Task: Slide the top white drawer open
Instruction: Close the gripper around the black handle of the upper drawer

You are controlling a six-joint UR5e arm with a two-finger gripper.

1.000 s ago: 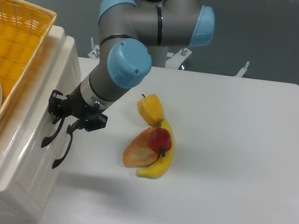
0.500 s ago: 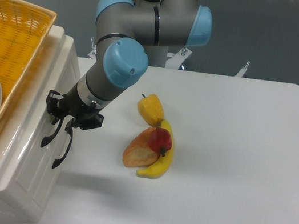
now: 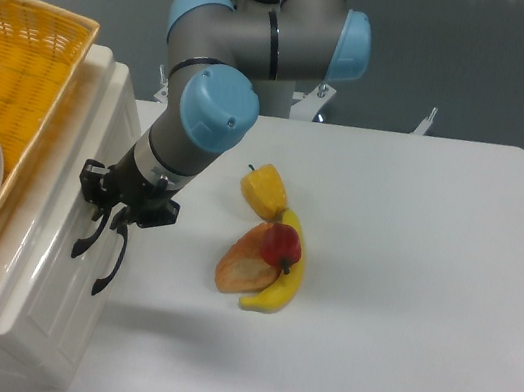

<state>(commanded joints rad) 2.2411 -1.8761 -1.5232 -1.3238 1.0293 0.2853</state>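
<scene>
Gripper meets handle of top white drawer

The gripper (image 3: 108, 218), on an arm angled down from upper right, has its fingers around the black handle (image 3: 90, 235) of the top white drawer (image 3: 49, 250); how tightly it grips cannot be told. Plastic fruit (image 3: 266, 248) lies nearby on the table (image 3: 409, 283).

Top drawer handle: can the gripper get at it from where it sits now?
Probably yes. The gripper is already at the upper end of the top drawer's black handle, and nothing lies between them; the fruit sits off to the side.
</scene>
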